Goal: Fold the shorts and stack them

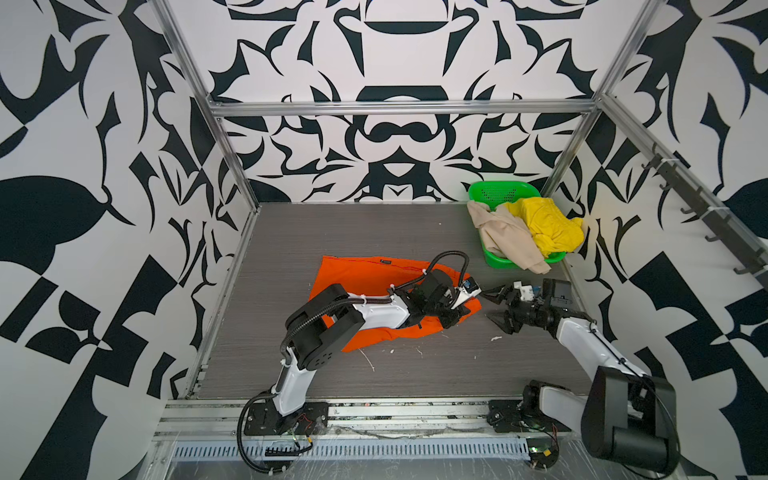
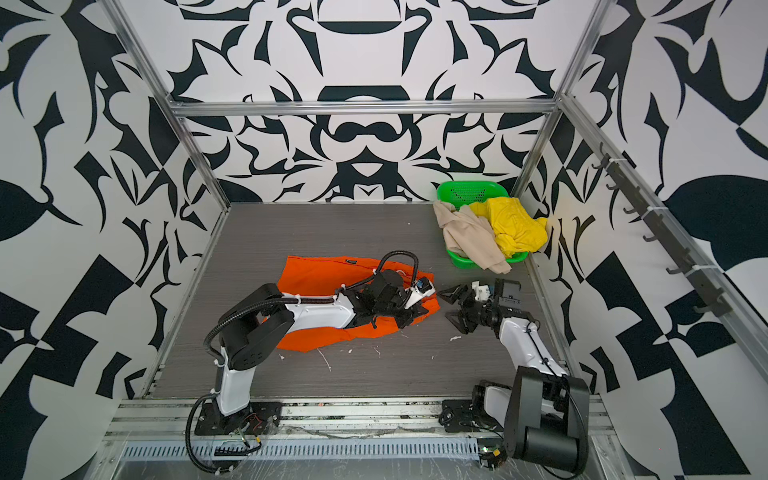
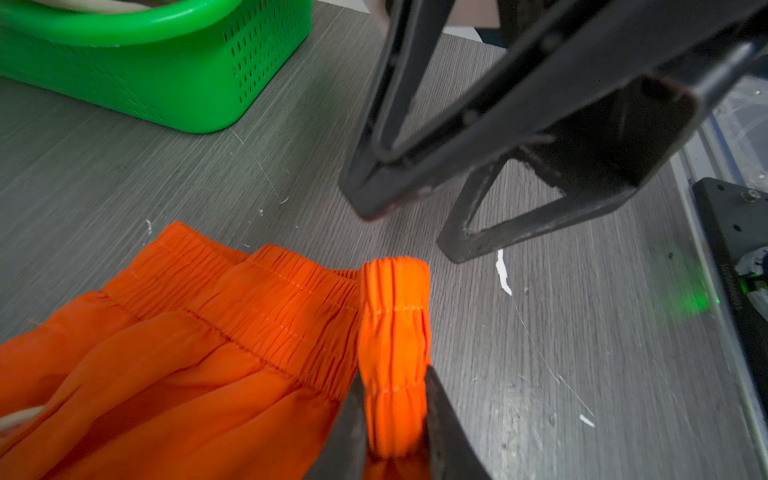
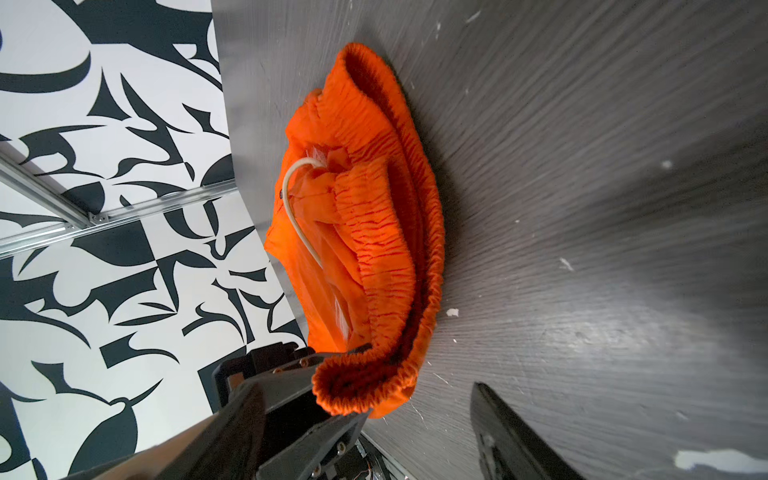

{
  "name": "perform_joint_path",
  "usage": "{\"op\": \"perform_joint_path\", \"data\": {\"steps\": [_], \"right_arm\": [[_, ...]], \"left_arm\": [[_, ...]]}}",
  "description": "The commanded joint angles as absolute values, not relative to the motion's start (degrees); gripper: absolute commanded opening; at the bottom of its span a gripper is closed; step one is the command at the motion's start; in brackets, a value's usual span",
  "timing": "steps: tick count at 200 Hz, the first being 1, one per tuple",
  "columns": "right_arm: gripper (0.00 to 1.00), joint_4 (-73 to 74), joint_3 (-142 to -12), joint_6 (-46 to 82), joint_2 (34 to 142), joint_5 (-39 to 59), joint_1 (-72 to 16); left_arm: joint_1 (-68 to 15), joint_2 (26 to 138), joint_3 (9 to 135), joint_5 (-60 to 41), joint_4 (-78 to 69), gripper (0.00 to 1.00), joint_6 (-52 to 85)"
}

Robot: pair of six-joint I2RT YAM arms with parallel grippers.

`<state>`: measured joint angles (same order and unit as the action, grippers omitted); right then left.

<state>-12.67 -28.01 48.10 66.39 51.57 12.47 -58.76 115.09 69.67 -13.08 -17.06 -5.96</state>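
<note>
The orange shorts [image 1: 361, 270] [image 2: 320, 274] lie partly folded on the grey table, left of centre. My left gripper [image 1: 453, 318] [image 3: 394, 374] is shut on a bunched end of their elastic waistband [image 3: 392, 299] at the cloth's right edge. My right gripper [image 1: 494, 305] [image 2: 449, 306] hovers open just right of that end, with nothing between its fingers [image 3: 374, 195]. In the right wrist view the waistband [image 4: 399, 232] curls toward the held corner, and a white drawstring [image 4: 297, 216] shows inside. The beige shorts [image 1: 505, 237] and yellow shorts [image 1: 548, 224] are heaped in the basket.
The green perforated basket [image 1: 494, 191] [image 3: 166, 75] stands at the back right corner, beige cloth spilling over its front rim. Small white scraps [image 1: 496, 338] dot the table. Aluminium frame rails [image 1: 399, 109] and patterned walls enclose the table on three sides.
</note>
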Motion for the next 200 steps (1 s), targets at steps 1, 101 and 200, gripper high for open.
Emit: {"op": "perform_joint_path", "data": {"steps": [1, 101, 200], "right_arm": [[0.81, -8.97, -28.12, 49.93, 67.64, 52.39, 11.13], [0.81, 3.08, -29.49, 53.88, 79.57, 49.95, 4.80], [0.18, -25.09, -41.67, 36.48, 71.49, 34.70, 1.09]], "left_arm": [[-58.57, 112.72, 68.81, -14.73, -20.08, 0.21, -5.67], [-58.63, 111.28, 67.44, -22.06, -21.38, 0.21, -6.43], [-49.79, 98.17, 62.14, -8.22, -10.45, 0.62, 15.09]]}}
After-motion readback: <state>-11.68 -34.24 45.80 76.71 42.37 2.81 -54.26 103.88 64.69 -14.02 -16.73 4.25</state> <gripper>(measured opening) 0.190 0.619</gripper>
